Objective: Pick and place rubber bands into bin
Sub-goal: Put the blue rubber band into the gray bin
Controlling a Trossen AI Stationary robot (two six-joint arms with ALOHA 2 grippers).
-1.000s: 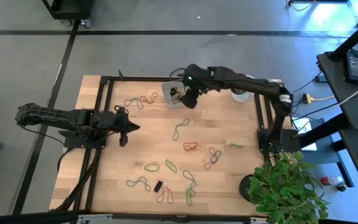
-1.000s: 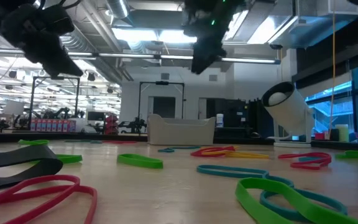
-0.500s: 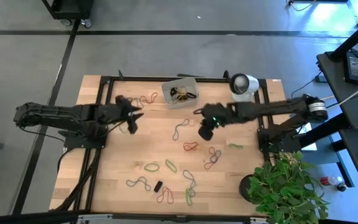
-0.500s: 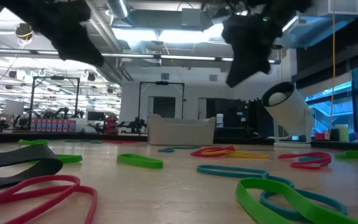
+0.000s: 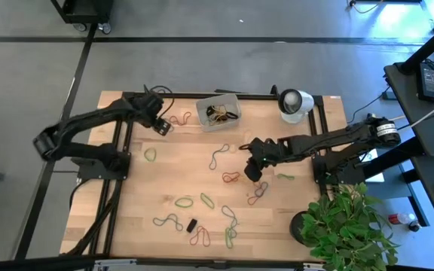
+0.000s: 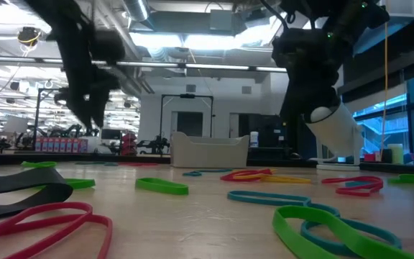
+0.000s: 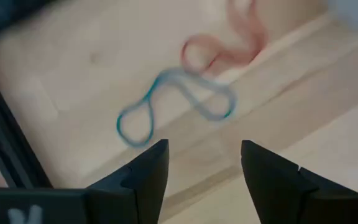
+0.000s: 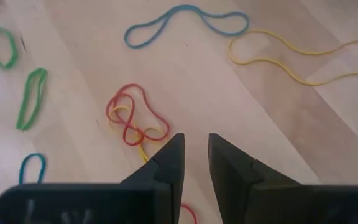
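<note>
Rubber bands in green, red, blue and yellow lie scattered flat on the wooden table (image 5: 202, 169). The bin (image 5: 218, 113) stands at the far edge with several bands inside. My left gripper (image 5: 162, 126) hovers open near the far left, over a blue band (image 7: 173, 99) and a red band (image 7: 222, 50). My right gripper (image 5: 252, 172) hangs over the table's middle. Its fingers (image 8: 173, 162) stand a narrow gap apart, with nothing between them, beside a red and yellow tangle of bands (image 8: 132, 121).
A white round object with a dark face (image 5: 294, 102) sits at the far right corner. A potted plant (image 5: 345, 226) stands off the near right corner. A small black piece (image 5: 192, 224) lies near the front edge. Black frame rails (image 5: 126, 150) run along the table's sides.
My right gripper has swung from above the bin toward the table's middle and come down. My left gripper has gone from the left middle toward the far edge, over the blue and red bands. A green band now shows on the table where it stood.
</note>
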